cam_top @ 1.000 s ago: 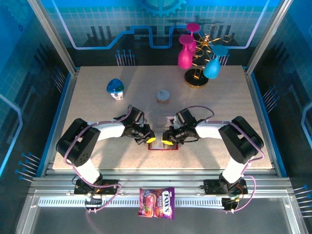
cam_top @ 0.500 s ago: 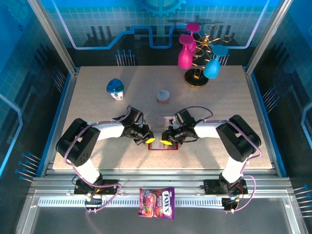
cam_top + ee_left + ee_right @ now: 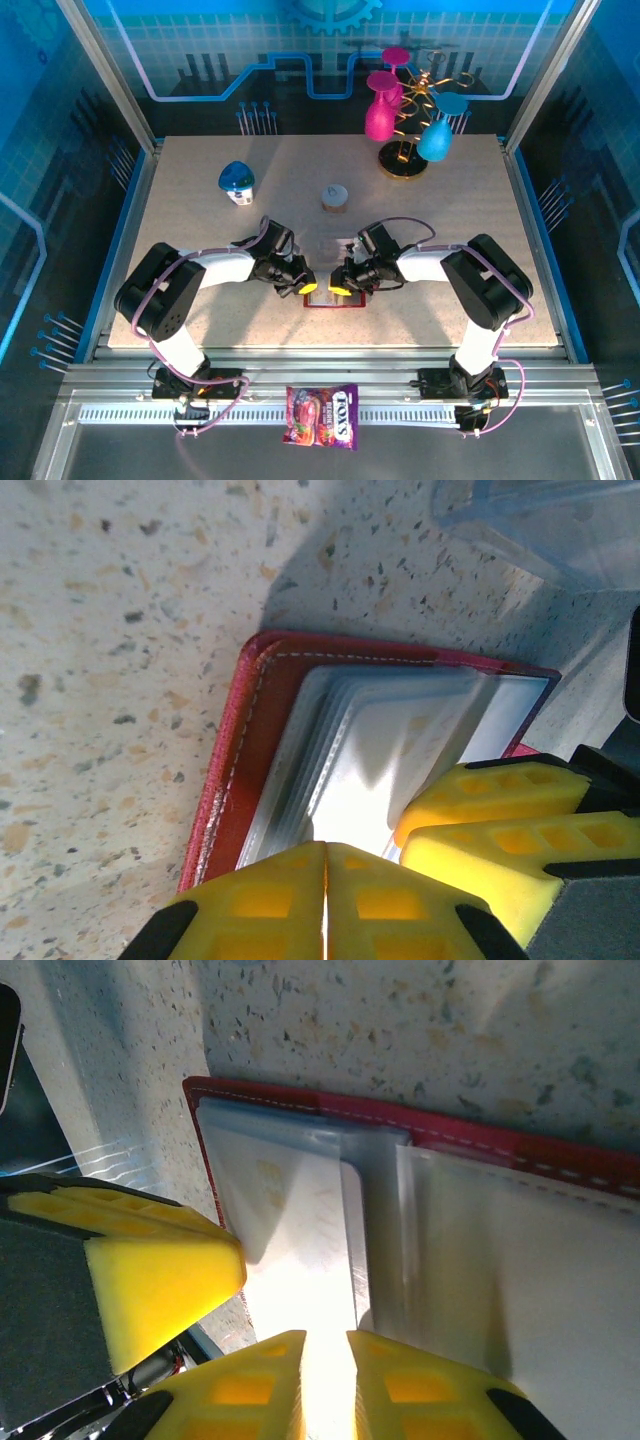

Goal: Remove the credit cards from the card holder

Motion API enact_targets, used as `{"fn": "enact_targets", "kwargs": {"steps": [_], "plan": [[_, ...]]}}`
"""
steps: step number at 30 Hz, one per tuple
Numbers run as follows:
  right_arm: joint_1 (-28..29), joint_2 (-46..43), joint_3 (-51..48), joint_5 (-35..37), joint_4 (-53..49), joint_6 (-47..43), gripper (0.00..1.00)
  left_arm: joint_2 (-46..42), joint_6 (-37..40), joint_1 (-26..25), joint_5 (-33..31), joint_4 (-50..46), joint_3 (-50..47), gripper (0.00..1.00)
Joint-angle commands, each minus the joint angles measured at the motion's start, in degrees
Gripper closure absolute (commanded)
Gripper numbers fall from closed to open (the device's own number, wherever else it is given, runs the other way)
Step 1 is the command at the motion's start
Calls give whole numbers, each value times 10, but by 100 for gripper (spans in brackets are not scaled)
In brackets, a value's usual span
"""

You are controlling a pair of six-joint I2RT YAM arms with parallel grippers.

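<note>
Plainly red card holder (image 3: pixel 232 780) open; left hand (image 3: pixel 325 865) pinches grey pockets, right hand (image 3: pixel 326 1350) part open over them.

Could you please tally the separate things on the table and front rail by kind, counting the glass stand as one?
Card holder: 1
Clear box: 1
Small pots: 2
Glass stand: 1
Candy packet: 1
Total: 6

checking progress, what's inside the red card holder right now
Clear grey pockets fan out inside the open card holder, with something pale in them. Glare, the left end effector and the right end effector cover parts of the holder, so no card can be told.
</note>
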Motion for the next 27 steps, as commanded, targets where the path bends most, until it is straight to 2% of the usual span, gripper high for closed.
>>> {"fn": "enact_targets", "kwargs": {"steps": [1,12,27], "plan": [[6,10,15,1,-16,-9,78,4,16,3,3,-14,-2,91],[4,-4,18,20,-69,-31,74,9,18,6,3,-16,0,91],[-3,-20,25,35,-111,-56,74,7,24,7,1,-26,5,91]]}}
